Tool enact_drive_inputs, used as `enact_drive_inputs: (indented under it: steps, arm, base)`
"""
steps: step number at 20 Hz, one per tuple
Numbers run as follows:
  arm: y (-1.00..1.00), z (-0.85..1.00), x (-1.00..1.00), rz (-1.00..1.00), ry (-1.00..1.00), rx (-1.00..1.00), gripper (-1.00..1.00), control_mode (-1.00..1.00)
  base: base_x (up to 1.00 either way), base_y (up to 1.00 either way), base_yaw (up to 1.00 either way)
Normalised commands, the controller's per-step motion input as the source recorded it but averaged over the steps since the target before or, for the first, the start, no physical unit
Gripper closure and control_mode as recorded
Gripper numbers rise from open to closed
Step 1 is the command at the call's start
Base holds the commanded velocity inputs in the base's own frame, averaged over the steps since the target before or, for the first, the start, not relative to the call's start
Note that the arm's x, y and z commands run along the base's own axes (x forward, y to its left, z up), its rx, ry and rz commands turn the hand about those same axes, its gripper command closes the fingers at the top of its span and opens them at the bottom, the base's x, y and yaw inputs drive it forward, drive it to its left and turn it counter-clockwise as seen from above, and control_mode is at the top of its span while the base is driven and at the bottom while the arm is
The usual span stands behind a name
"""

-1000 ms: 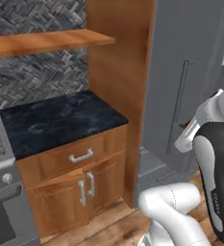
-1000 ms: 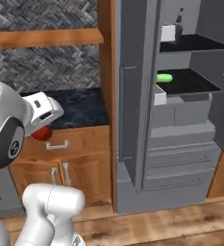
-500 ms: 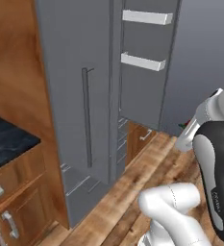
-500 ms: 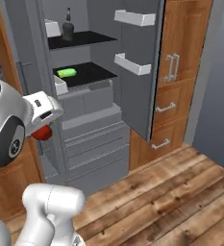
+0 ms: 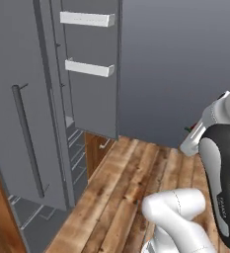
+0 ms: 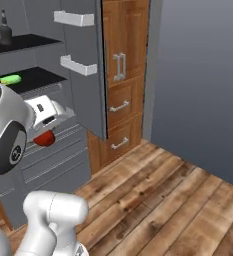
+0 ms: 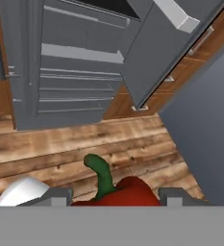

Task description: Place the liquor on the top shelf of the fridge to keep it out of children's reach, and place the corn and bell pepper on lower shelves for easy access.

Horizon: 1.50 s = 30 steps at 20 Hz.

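My gripper (image 7: 116,198) is shut on the red bell pepper (image 7: 118,191), whose green stem sticks up between the fingertips (image 7: 55,196). In the right base view the bell pepper (image 6: 45,139) hangs under the hand in front of the fridge drawers. The fridge (image 6: 53,150) stands open at the left. The dark liquor (image 6: 4,31) stands on the top shelf (image 6: 28,43). The green corn (image 6: 10,79) lies on a lower shelf (image 6: 38,76) just below it. The hand (image 5: 198,133) also shows at the right of the left base view.
The open fridge door (image 6: 85,90) carries two white bins (image 6: 74,18) and juts toward me. Its other door with a long bar handle (image 5: 27,141) is open too. Wooden drawers (image 6: 120,105) and a plain grey wall (image 6: 203,75) stand to the right. Wood floor (image 6: 163,200) lies ahead.
The whole picture has swung as the base moved: the stone counter has left the views and the open fridge has slid to the left. The bell pepper stays in the gripper.
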Motion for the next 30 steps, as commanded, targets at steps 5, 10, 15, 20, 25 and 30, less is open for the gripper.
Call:
enact_drive_inputs:
  steps: [5, 10, 15, 20, 25, 30]
  arm:
    - [0.0, 0.0, 0.0, 0.0, 0.0, 0.0, 1.0, 1.0]
    - [0.0, 0.0, 0.0, 0.0, 0.0, 0.0, 1.0, 1.0]
    - [0.0, 0.0, 0.0, 0.0, 0.0, 0.0, 1.0, 1.0]
    - [0.0, 0.0, 0.0, 0.0, 0.0, 0.0, 1.0, 1.0]
    - [0.0, 0.0, 0.0, 0.0, 0.0, 0.0, 1.0, 1.0]
    - [0.0, 0.0, 0.0, 0.0, 0.0, 0.0, 1.0, 1.0]
  base:
    - [0.3, -0.22, 0.32]
    - [0.57, -0.38, 0.64]
    - [0.8, -0.59, 0.55]
    - [0.69, -0.53, 0.41]
    - [0.56, -0.07, 0.46]
    - [0.56, 0.0, 0.48]
